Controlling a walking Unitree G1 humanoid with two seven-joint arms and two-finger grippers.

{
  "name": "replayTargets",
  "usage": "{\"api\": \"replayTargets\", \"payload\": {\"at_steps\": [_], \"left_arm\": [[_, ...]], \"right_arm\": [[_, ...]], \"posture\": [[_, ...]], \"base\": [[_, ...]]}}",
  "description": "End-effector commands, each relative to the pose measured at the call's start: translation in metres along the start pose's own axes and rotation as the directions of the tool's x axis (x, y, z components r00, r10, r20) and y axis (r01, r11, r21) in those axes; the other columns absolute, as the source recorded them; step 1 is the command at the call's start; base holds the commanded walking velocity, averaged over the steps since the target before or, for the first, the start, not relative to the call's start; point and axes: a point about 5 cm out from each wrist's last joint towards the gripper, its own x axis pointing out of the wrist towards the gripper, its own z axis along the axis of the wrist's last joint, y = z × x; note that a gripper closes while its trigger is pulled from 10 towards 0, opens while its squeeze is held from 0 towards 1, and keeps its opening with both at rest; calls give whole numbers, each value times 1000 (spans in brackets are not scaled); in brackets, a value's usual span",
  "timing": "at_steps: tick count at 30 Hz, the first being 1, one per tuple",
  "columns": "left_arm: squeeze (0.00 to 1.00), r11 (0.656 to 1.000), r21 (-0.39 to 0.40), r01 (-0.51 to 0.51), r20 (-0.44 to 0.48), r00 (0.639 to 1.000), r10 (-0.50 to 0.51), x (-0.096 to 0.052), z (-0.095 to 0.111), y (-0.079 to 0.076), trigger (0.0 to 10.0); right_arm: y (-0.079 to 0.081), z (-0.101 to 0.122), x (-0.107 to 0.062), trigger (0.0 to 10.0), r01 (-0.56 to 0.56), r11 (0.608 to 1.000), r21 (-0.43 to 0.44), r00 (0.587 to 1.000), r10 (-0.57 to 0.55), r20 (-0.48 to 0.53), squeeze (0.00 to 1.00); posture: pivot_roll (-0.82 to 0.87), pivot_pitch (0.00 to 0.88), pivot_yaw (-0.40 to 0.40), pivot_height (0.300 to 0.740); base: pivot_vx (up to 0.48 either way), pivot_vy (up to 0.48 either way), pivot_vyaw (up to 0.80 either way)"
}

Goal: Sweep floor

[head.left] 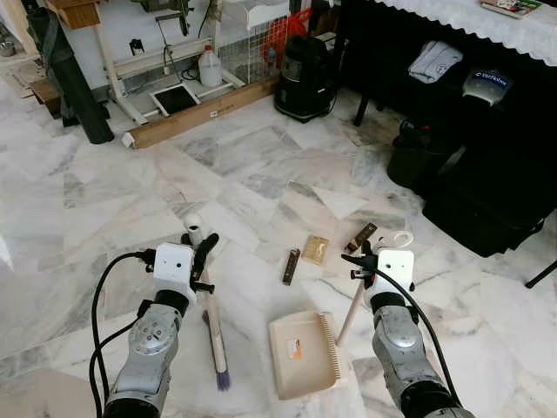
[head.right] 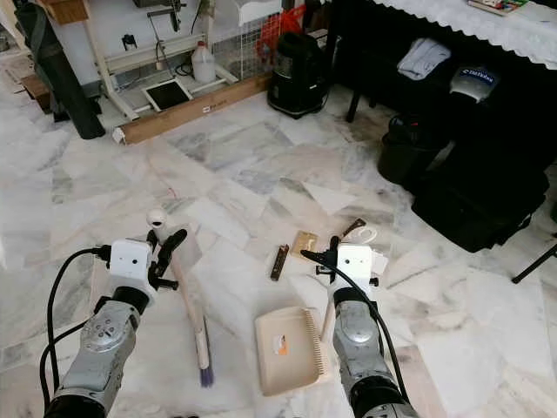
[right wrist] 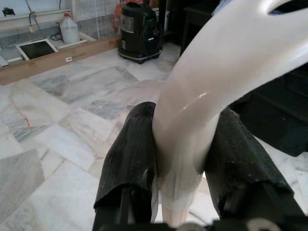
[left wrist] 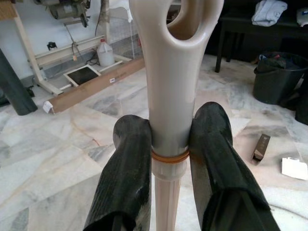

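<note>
Wrist views: left gripper (left wrist: 169, 159) pinches cream broom (head.left: 212, 331) handle — right gripper (right wrist: 185, 159) pinches cream dustpan (head.left: 300, 353) handle.

The floor (head.left: 261, 165) is polished grey-veined marble, glossy; the broom handle (left wrist: 171, 86) is smooth cream plastic with a soft sheen; the dustpan (head.left: 300, 353) is matt beige plastic, its handle (right wrist: 207, 106) glossy; the fingers (left wrist: 125, 178) look matt black and finely textured; the arms (head.left: 152, 348) are brushed silver metal; a lace-edged white cloth (head.left: 470, 22) hangs above.
</note>
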Motion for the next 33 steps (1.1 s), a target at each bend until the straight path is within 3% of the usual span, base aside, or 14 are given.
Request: {"api": "replayTargets", "payload": {"at_steps": [1, 8, 33], "left_arm": [[0, 1000, 22, 5, 16, 1000, -5, -1, 4, 2, 10000], [0, 1000, 27, -9, 14, 1000, 8, -3, 3, 3, 10000], [0, 998, 54, -40, 65, 997, 36, 1, 12, 5, 10000]], "right_arm": [[-2, 11, 4, 10000, 4, 1000, -2, 999, -4, 52, 0], [0, 6, 4, 10000, -17, 1000, -5, 1000, 17, 22, 0], [7, 5, 1, 10000, -53, 999, -3, 998, 53, 28, 0]], "posture": [[39, 117, -52, 740], [42, 107, -54, 740], [45, 70, -57, 740]], "base": [[281, 0, 0], [289, 0, -513], [291, 0, 0]]}}
